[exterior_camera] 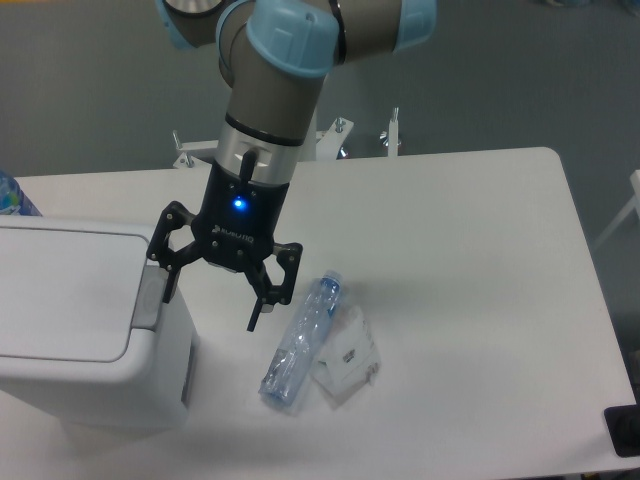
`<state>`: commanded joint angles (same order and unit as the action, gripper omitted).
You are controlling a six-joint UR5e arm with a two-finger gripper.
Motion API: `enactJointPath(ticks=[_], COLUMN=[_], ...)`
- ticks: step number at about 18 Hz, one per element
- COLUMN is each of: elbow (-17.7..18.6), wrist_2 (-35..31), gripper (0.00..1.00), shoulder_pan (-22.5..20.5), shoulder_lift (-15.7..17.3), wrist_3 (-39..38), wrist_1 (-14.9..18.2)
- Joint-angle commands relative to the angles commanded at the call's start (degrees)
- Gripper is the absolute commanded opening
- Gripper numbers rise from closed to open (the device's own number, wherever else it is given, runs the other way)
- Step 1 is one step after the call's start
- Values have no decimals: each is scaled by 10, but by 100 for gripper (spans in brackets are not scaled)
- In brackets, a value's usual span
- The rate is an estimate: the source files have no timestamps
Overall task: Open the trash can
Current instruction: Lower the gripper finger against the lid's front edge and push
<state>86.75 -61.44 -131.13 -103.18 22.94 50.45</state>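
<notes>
Both fingers of the gripper [213, 300] spread wide, empty, beside the trash can [90, 330].

I note the arm [275, 60] has grey tubular links with light blue joint caps. Its wrist carries a silver collar above a black housing, where a small blue light glows over pale lettering. The gripper [212, 297] is black, with linked bars and two slim fingers [258, 310].
</notes>
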Motion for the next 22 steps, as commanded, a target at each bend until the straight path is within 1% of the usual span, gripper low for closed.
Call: enactJointPath(ticks=[3, 8, 22], elbow=[0, 11, 11], wrist_2=[0, -1, -1], gripper=[100, 100, 100], shoulder_pan=[1, 7, 11], shoulder_lift=[-5, -4, -5], wrist_3=[0, -1, -11], wrist_1=[0, 1, 1])
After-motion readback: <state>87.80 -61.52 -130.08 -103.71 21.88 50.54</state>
